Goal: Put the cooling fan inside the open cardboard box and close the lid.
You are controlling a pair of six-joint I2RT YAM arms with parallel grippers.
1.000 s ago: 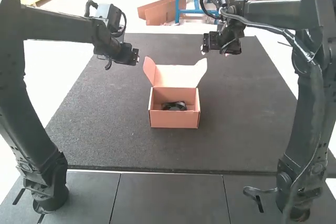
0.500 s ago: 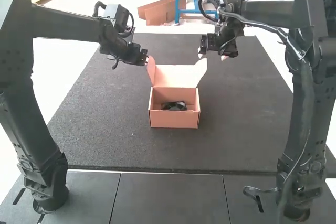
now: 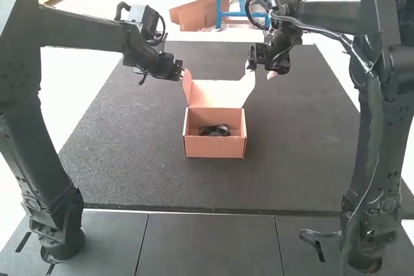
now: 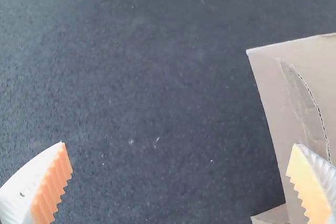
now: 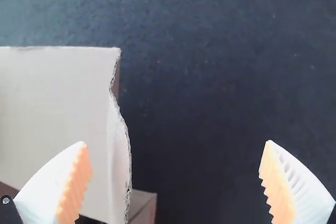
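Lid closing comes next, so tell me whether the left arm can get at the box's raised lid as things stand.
Probably yes. The left gripper hangs open right beside the upper corner of the lid, and nothing stands between them.

- A dark mat [image 3: 129, 153] was seen spread flat on the table [image 3: 207, 244], with straight edges, and it took up most of the middle ground in the high view.
- The mat's surface was shown in the wrist views as coarse and grainy, and a few fine pale specks [image 4: 131, 141] were scattered on it.
- Along the table's near side, just in front of the mat's near edge, a strip of smooth dark panels [image 3: 84, 244] was left uncovered; it was divided by two seams [image 3: 147, 244] into three parts.
- A pale surface [image 3: 61, 95] was seen beside the mat at the left and again at the right; whether it was tabletop or floor could not be told.
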